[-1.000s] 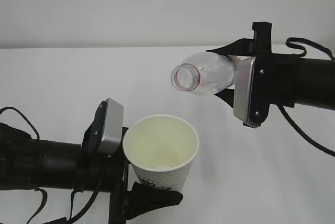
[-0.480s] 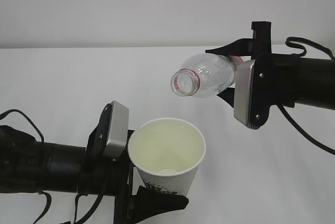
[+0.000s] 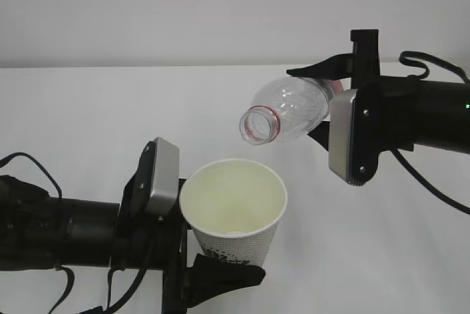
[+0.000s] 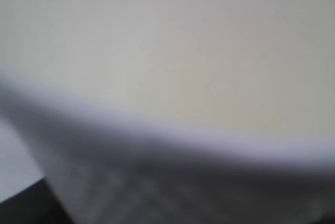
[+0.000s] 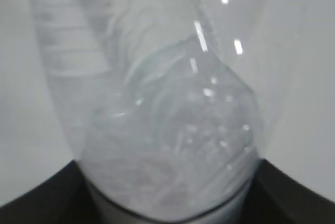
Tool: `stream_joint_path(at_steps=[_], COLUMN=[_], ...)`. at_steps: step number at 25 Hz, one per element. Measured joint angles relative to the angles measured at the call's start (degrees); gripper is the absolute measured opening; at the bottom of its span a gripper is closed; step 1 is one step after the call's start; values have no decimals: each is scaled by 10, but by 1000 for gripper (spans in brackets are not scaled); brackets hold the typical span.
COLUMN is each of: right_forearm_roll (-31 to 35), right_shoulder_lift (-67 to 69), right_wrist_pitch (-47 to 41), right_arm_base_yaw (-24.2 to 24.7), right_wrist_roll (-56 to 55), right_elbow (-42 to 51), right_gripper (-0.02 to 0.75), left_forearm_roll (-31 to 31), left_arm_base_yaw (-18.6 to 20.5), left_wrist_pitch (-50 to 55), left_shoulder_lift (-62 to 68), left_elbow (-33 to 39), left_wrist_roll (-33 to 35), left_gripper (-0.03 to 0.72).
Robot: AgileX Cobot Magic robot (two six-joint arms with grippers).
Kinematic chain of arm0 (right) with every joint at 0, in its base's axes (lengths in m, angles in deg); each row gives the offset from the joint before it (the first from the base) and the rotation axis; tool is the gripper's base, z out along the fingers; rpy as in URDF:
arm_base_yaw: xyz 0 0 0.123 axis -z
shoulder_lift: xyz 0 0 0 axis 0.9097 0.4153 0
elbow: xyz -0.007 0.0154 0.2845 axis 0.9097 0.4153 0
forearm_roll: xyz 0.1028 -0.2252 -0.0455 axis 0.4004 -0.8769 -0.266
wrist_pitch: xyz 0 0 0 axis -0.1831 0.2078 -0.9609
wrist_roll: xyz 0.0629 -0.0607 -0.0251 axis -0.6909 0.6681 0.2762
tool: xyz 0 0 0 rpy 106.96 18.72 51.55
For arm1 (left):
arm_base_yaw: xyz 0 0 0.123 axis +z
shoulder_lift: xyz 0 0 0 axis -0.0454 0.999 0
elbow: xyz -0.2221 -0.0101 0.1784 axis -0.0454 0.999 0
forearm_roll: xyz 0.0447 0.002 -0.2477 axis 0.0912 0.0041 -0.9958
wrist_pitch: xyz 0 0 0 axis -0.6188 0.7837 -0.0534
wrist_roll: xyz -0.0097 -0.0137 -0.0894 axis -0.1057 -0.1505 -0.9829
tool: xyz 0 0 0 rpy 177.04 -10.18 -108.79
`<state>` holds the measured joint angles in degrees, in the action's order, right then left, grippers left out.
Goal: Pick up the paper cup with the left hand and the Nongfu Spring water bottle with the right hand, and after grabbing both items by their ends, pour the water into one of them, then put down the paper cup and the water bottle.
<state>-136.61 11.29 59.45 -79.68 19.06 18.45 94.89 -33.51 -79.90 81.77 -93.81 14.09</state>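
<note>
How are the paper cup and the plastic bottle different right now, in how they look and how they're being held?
The paper cup stands upright with its mouth facing up; the water bottle lies tipped on its side, its mouth aimed down toward the cup. The cup is opaque white paper with a cream inside; the bottle is clear plastic with a red neck ring. The cup sits lower, the bottle above it. Both are open-topped, and each is gripped by a black pincer.

A flat white matte tabletop [image 3: 110, 116] fills the near and middle ground, running from the left edge to the right edge with no markings on it. Along its far edge rises a plain pale grey wall [image 3: 183, 6], meeting the tabletop in a straight horizontal line across the whole scene.
</note>
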Motion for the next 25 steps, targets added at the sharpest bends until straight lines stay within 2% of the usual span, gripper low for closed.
stream_joint_path(at_steps=[25], right_forearm_roll=[4], right_shoulder_lift=[0], right_wrist_pitch=[4], right_arm_base_yaw=[0], right_wrist_roll=[54], right_elbow=[0], right_gripper=[478], left_forearm_roll=[-4], left_arm_base_yaw=[-1], left_wrist_pitch=[0], left_shoulder_lift=[0], left_elbow=[0], left_wrist_roll=[0], left_gripper=[552])
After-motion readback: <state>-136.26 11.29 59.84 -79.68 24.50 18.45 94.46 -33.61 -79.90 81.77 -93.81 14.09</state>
